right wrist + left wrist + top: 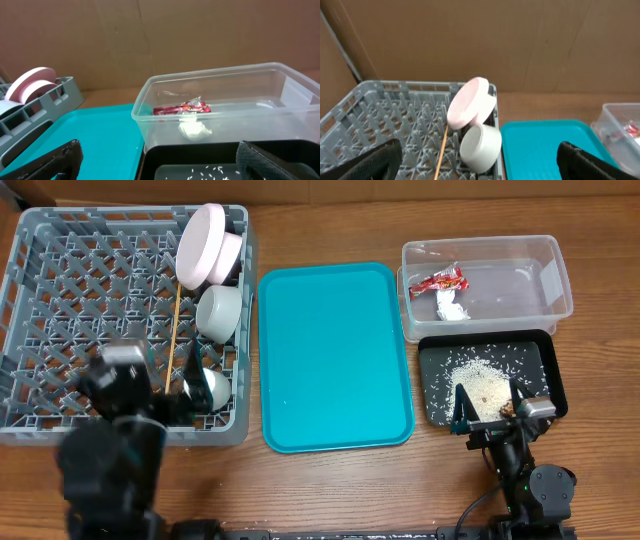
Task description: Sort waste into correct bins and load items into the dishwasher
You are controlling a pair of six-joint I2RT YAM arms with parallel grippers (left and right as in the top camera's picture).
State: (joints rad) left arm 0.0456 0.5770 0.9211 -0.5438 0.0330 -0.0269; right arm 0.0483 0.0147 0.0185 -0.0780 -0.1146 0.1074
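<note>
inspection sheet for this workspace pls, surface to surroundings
surface: wooden table, no spills seen
job's things: grey dish rack holds pink dishes, a white bowl, a white cup and a chopstick; clear tub holds a red wrapper and a paper wad; black tray holds loose rice
clutter: teal tray between rack and bins; nothing else seen
grippers: left pincer open over the rack; right pincer open over the black tray; both hold nothing
cables: black cable at the right arm's base
surroundings: brown cardboard wall behind the table
</note>
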